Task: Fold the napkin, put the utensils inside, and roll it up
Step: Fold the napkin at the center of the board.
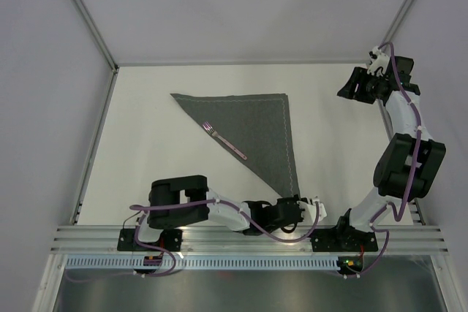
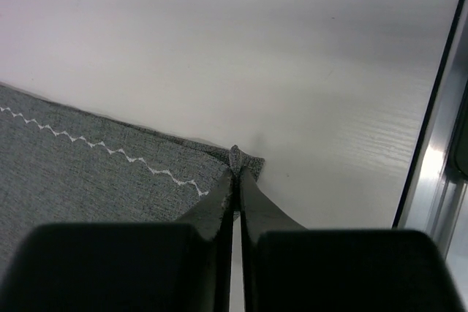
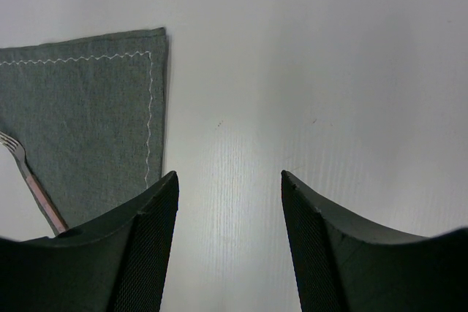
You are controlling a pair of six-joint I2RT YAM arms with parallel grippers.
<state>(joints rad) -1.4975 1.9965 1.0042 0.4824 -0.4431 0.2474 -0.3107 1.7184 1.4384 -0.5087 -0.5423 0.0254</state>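
The dark grey napkin [image 1: 256,126] lies folded into a triangle in the middle of the table, its long edge running from far left to near right. One of the utensils, a fork [image 1: 223,140] with silvery tines and a pale-pink handle, rests along that long edge. My left gripper [image 1: 294,198] is low at the napkin's near corner. In the left wrist view the left gripper [image 2: 236,173] is shut on that corner of the napkin [image 2: 95,173], pinching the cloth. My right gripper [image 1: 352,87] hovers open at the far right, off the cloth. The right wrist view shows the napkin [image 3: 88,122] and fork [image 3: 29,180] left of the right gripper [image 3: 228,174].
An aluminium rail [image 1: 248,235] runs along the near edge where both arms are bolted. In the left wrist view this rail shows just right of the left gripper. Pale walls with slanted posts [image 1: 84,12] enclose the white table [image 1: 336,158].
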